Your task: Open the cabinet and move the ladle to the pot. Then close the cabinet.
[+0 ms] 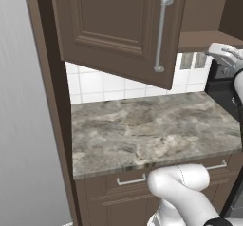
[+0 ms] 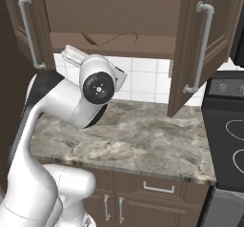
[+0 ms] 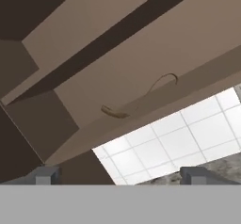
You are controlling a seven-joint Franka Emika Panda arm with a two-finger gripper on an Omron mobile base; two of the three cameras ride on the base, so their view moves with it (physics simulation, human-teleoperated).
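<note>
Now both raised-panel doors of the dark brown wooden wall cabinet [image 2: 114, 11] stand swung open, their long silver bar handles [image 2: 202, 47] facing out. On its bottom shelf lies the brown ladle [image 2: 107, 38] with its shallow round bowl and thin curved handle, flat on the board near the front edge (my hand camera sees it from slightly above and at a slant) [image 3: 136, 98]. My jaws [image 3: 120, 175] are spread wide and hold nothing, with the ladle well ahead of them. Below runs the mottled grey stone counter [image 2: 138, 140], backed by white wall tiles [image 2: 143, 80].
</note>
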